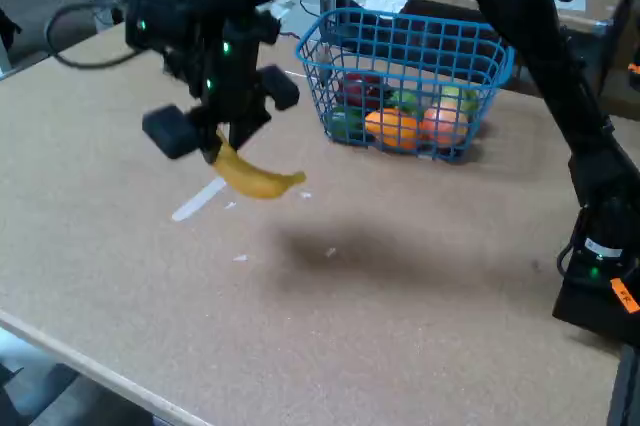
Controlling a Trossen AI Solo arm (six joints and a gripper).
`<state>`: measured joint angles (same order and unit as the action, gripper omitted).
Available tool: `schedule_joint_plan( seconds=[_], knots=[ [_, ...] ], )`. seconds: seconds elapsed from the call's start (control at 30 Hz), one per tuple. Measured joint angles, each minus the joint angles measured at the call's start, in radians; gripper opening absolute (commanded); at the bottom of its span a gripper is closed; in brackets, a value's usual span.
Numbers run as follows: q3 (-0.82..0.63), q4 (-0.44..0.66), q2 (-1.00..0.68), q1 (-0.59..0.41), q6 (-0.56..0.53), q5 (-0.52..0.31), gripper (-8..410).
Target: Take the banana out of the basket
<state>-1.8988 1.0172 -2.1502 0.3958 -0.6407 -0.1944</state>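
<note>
The gripper [232, 136] grasps the banana [256, 179] by one end, holding it above the table [400, 286], well left of the basket [405, 81] with fruit inside.

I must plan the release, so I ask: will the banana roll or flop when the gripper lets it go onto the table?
The banana hangs stiff from the gripper, so probably no flop. Its curve suggests it may rock, not roll far, on the table.

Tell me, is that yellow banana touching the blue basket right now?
Apart. In the wrist view the banana hangs from the gripper well to the left of the basket, with a stretch of bare table showing between them.
</note>
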Motion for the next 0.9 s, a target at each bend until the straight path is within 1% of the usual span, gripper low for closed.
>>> schedule_joint_plan(
  seconds=[0.17, 0.3, 0.57, 0.9],
  knots=[
    [0.116, -0.108, 0.001, 0.008, 0.015, 0.024, 48],
    [0.174, -0.162, 0.003, 0.012, 0.020, 0.063, 48],
    [0.209, -0.184, 0.003, 0.021, 0.034, 0.120, 48],
    [0.304, -0.284, 0.003, 0.027, 0.034, 0.142, 48]
  ],
)
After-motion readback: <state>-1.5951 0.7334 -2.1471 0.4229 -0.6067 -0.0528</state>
